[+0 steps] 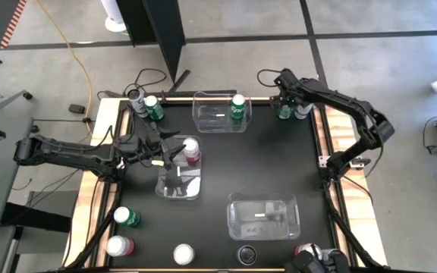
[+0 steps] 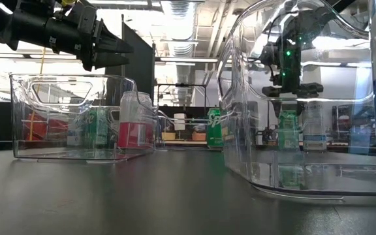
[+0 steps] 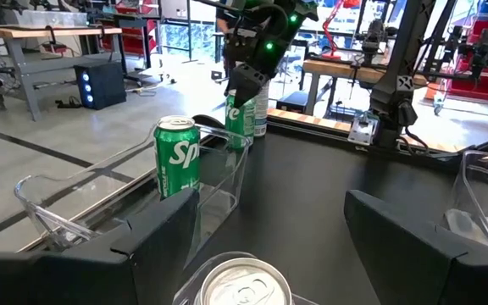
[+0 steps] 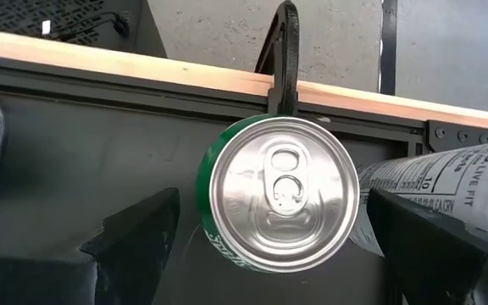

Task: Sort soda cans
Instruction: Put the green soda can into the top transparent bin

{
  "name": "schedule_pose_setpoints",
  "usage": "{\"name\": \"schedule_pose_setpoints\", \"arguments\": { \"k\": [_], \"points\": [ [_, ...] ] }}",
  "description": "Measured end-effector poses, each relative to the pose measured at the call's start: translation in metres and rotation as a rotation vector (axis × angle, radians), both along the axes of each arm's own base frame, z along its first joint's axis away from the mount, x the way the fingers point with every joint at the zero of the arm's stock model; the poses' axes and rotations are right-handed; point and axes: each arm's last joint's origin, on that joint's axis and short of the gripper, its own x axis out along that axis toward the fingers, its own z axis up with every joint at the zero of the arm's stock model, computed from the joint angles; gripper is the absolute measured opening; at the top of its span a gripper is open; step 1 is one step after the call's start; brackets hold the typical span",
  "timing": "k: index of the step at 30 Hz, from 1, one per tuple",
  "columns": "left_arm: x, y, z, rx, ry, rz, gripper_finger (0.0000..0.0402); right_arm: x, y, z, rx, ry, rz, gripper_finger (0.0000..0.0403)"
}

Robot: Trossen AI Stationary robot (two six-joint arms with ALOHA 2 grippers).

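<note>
Overhead, three clear bins sit on the black table [image 1: 279, 167]: a far bin [image 1: 220, 111], a left bin [image 1: 179, 176], and a near bin [image 1: 264, 216], which I use as the landmark. Left gripper [image 1: 174, 154] hovers above the left bin, well to the left of the near bin and farther from the front edge; its fingers [image 3: 155, 246] are spread apart and hold nothing, with a red can [image 1: 192, 151] standing upright just below them in that bin. Right gripper [image 1: 282, 97] hangs over the far right corner of the table, well beyond the near bin; its fingers [image 4: 138, 233] are wide open on either side of a green can [image 4: 276, 193] seen from straight above, not touching it. A grey-white can [image 4: 447, 191] stands just beside that green one. Another green can [image 1: 238, 107] stands in the far bin. Far left corner holds a green can [image 1: 153, 108] and a grey-white can [image 1: 136, 100]. Left of the near bin, toward the front edge: a green can [image 1: 126, 217], a red can [image 1: 118, 247], and a silver-topped can [image 1: 183, 254] whose colour I cannot tell. Directly in front of the near bin sits a grey-white can [image 1: 247, 254], and another red can [image 1: 305, 249] stands to its right.
</note>
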Motion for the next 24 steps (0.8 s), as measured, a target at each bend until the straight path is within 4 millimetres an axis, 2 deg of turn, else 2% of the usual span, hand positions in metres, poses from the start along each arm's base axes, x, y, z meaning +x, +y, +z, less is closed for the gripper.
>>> {"name": "schedule_pose_setpoints", "arguments": {
  "k": [24],
  "points": [
    [0.0003, -0.0006, 0.0000, -0.001, 0.000, -0.023, 0.0295, 0.0016, 0.0016, -0.0006, 0.000, -0.031, -0.056, 0.0400]
  ]
}}
